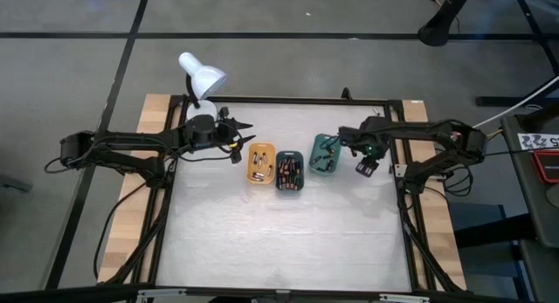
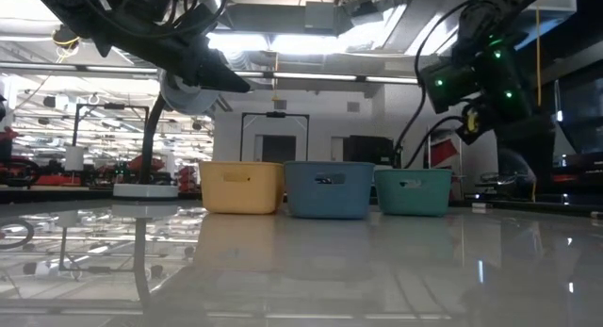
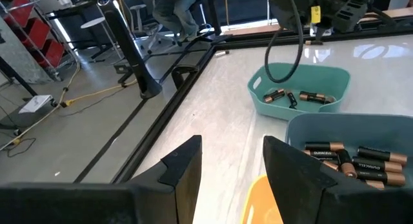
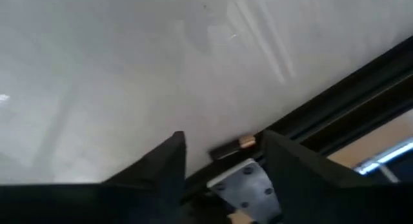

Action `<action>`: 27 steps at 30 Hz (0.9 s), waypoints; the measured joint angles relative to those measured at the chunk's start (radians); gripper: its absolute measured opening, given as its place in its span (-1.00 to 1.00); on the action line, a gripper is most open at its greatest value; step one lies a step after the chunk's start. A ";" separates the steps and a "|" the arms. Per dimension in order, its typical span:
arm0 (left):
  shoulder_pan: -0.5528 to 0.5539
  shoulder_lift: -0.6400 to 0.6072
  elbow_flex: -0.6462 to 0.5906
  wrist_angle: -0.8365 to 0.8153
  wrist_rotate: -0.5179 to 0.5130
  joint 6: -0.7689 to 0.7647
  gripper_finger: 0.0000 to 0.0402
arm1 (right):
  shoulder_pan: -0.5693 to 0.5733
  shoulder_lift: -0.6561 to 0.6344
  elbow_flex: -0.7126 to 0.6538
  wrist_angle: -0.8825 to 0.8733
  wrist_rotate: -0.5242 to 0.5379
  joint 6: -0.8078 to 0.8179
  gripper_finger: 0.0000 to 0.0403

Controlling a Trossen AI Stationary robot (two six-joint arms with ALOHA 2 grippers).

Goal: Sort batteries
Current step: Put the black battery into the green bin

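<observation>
Item: three small trays in a row at centre of the high view, set side by side so each can take one kind of cell.
- Orange tray, left of the row: holds a few batteries.
- Dark teal tray, touching the orange one: holds the most cells, dark bodies with copper-coloured ends, lying side by side.
- Green tray, just right of the dark teal one: about three cells on its floor.

Item: left gripper, upper left of the trays, just beside the orange tray. Fingers stand apart with nothing between them; probably waiting raised and clear of the row.

Item: right gripper, at the green tray's right side, lifted off the table in the low view. Its wrist view shows white tabletop and a battery by the dark table frame between parted fingers; released, holding nothing. Likely it has just dropped a cell into the green tray.

Item: white desk lamp, upper left of the table, outside the work.
</observation>
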 joint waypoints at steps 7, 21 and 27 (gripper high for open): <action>0.000 0.000 0.000 0.000 0.000 -0.010 -0.22 | 0.000 0.000 -0.053 -0.007 -0.027 -0.149 0.50; 0.000 0.000 0.000 -0.003 0.003 -0.005 -0.22 | 0.001 0.000 -0.041 -0.038 0.009 -0.301 0.57; 0.000 0.000 0.000 -0.002 0.003 0.005 -0.22 | 0.000 0.000 0.029 -0.064 0.093 -0.195 0.57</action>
